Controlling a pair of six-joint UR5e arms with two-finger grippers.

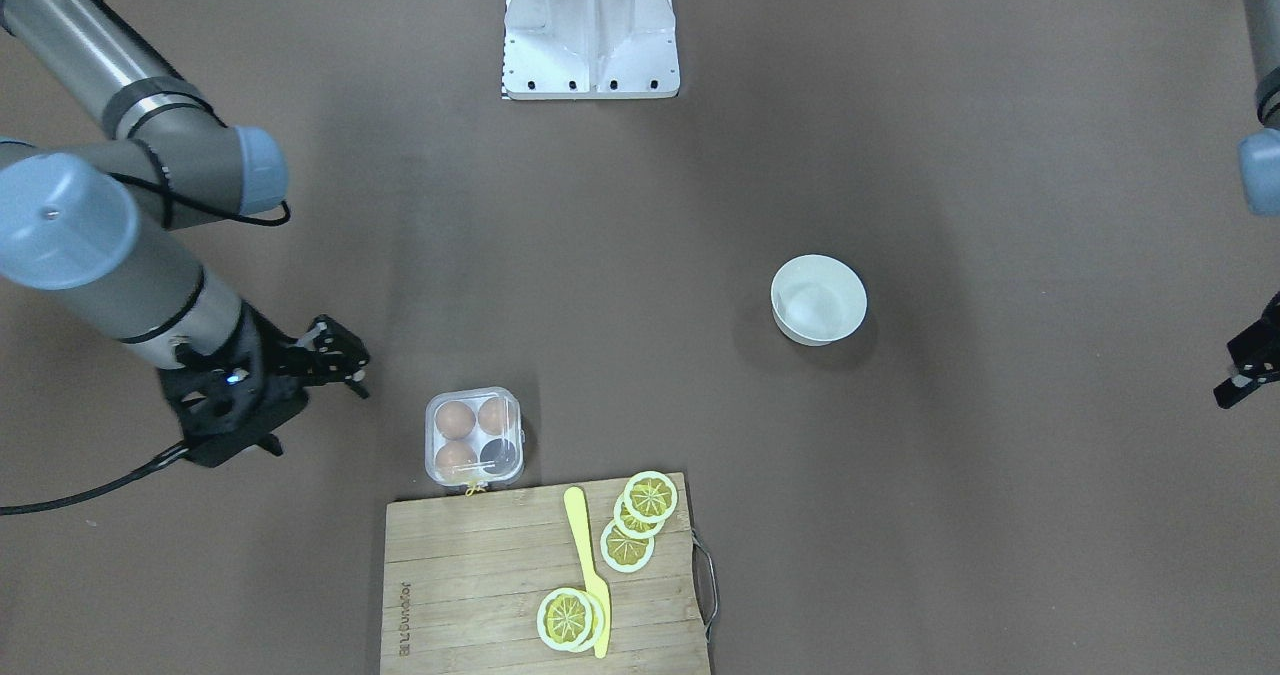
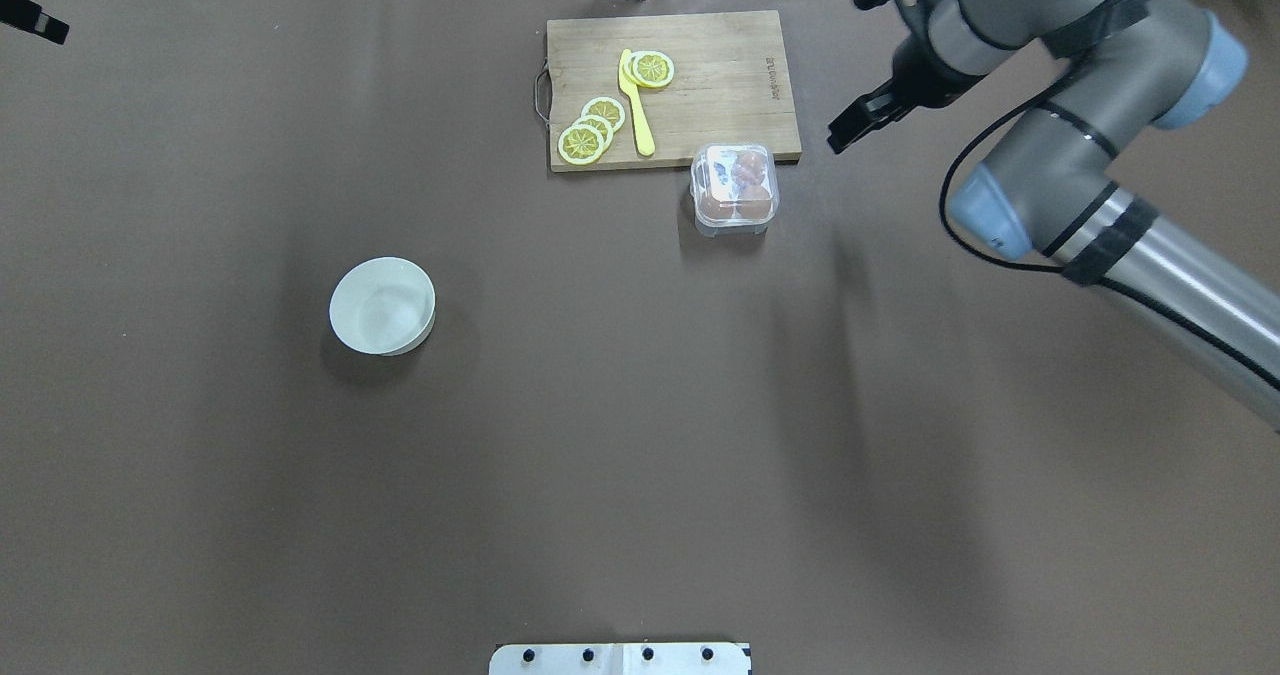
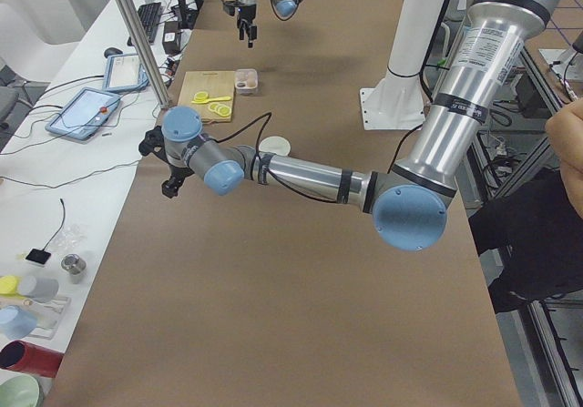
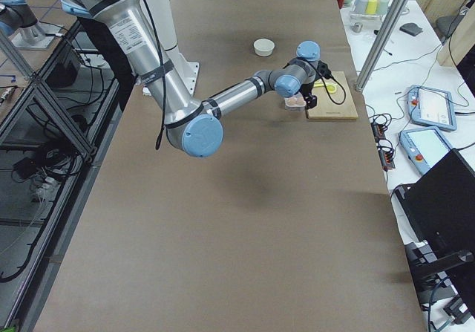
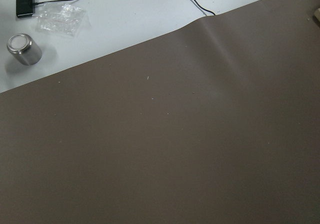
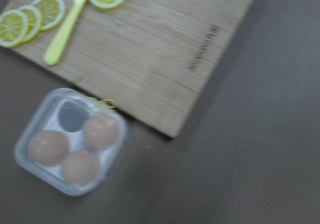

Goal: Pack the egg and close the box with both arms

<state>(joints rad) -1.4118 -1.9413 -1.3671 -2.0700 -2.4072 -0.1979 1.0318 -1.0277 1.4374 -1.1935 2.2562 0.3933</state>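
Observation:
The box (image 1: 474,436) stands on the brown table against the cutting board's edge, with its clear lid down. Three orange-brown eggs (image 1: 456,419) fill three cells and one cell is empty. The box also shows in the overhead view (image 2: 735,187) and the right wrist view (image 6: 70,141). My right gripper (image 1: 318,407) hovers open and empty beside the box, apart from it; it also shows in the overhead view (image 2: 848,70). My left gripper (image 1: 1240,365) is far off at the table's edge, open and empty, and partly cut off by the frame.
A wooden cutting board (image 1: 470,575) holds lemon slices (image 1: 650,497) and a yellow knife (image 1: 587,565). A round white bowl (image 1: 818,298) stands mid-table. The white stand (image 1: 592,25) is at the robot's base. A metal cup (image 5: 22,48) sits past the table edge.

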